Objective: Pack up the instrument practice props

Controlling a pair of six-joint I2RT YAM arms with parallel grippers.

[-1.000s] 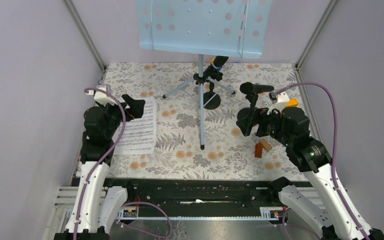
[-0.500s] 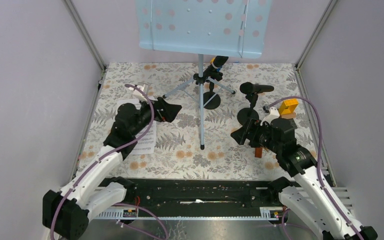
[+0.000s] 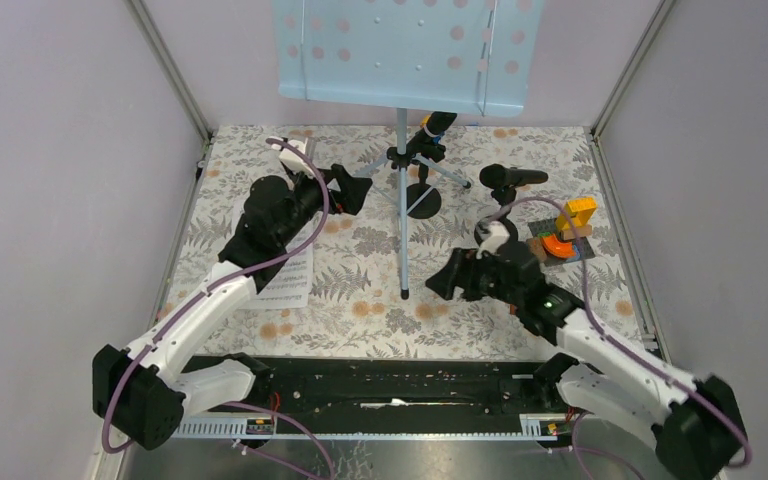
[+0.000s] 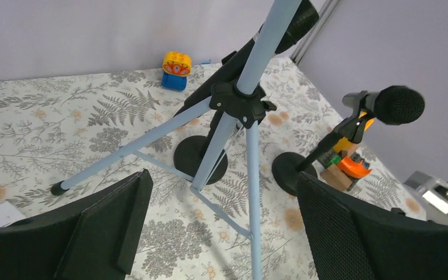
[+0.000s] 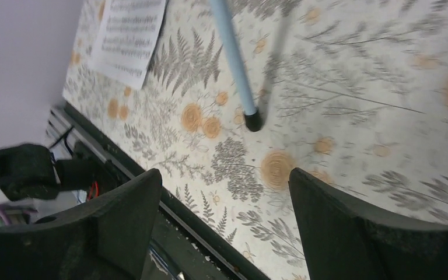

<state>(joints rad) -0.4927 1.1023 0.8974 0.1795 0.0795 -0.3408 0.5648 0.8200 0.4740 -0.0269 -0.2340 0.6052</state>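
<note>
Jaws of my left gripper (image 4: 221, 233) stand wide apart and empty, facing the tripod (image 4: 242, 105); the right gripper (image 5: 224, 233) gapes just as wide, bare, near a tripod foot. I judge nothing packed yet: desk (image 3: 400, 55) up, pages (image 5: 129, 35) lying flat, both mics (image 3: 508, 178) standing.

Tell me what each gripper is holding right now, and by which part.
Nothing is held. The left gripper is open, facing the tripod without touching it. The right gripper is open above the mat, near one tripod foot.
</note>
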